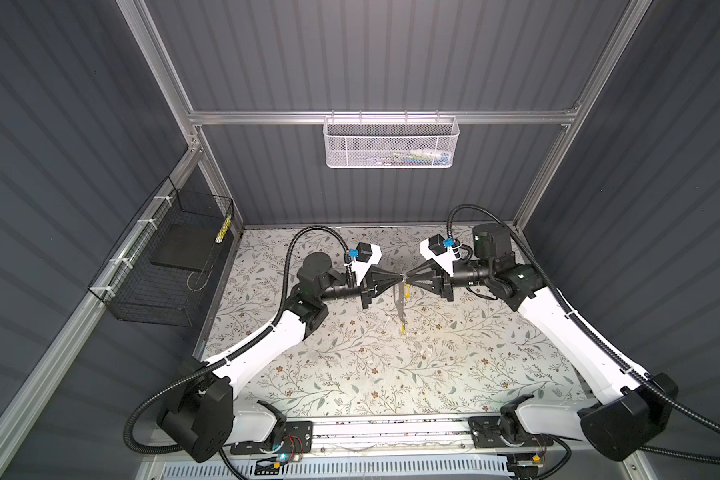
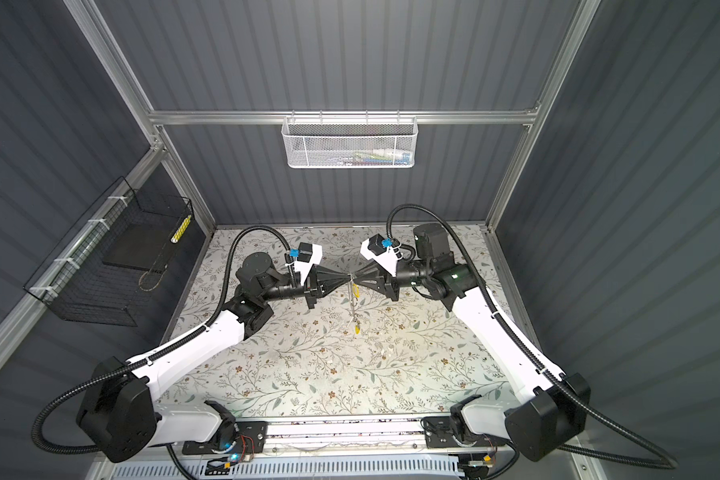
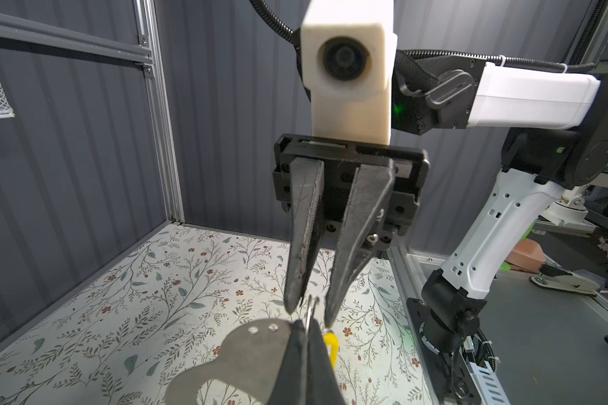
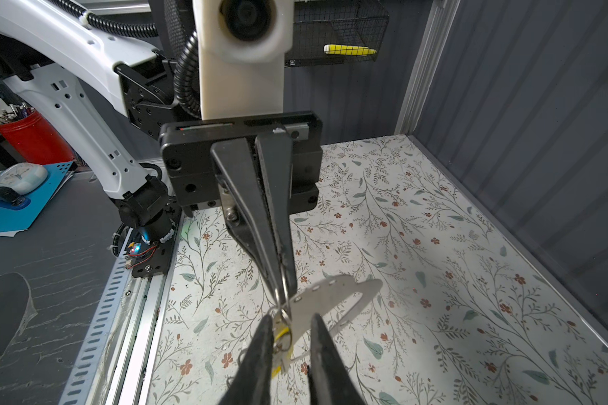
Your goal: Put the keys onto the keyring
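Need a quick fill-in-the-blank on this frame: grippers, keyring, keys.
1. The left gripper is ___ on the keyring.
2. The right gripper's fingers stand ___, a thin wire ring between them.
3. Both keys have ___ tags.
4. The keyring hangs ___ the table.
Missing: shut; apart; yellow; above.

Matt grey metal keyring (image 3: 225, 354), yellow plastic key tag (image 3: 331, 345), smooth floral-printed tabletop (image 3: 155, 298)

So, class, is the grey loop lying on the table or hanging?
Hanging. The loop dangles from a wire ring pinched in the shut left gripper, off the table.
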